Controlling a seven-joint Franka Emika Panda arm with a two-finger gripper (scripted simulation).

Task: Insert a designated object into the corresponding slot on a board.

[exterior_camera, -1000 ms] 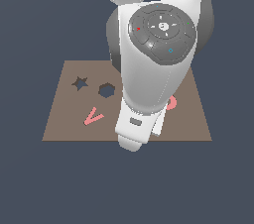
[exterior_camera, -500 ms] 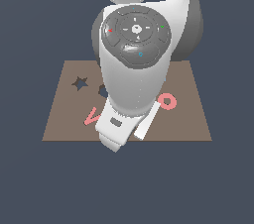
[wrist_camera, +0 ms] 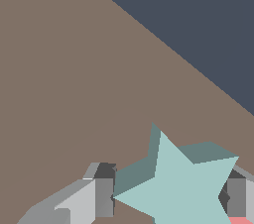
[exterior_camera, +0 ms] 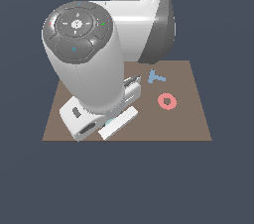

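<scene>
Star (wrist_camera: pixel 186 188) is seen in wrist view between claw (wrist_camera: pixel 168 198) fingers (wrist_camera: pixel 104 196), seemingly gripped w/ jaws part open, over board (exterior_camera: pixel 191 119); slot hidden by arm, so points should be aligned w/ cutout before lowering.

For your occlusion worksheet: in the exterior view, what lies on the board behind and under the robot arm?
Visible on the board: a blue T-piece and a pink ring. The arm covers the exterior view's left half of the board. The teal star shows clearly only in the wrist view.
</scene>
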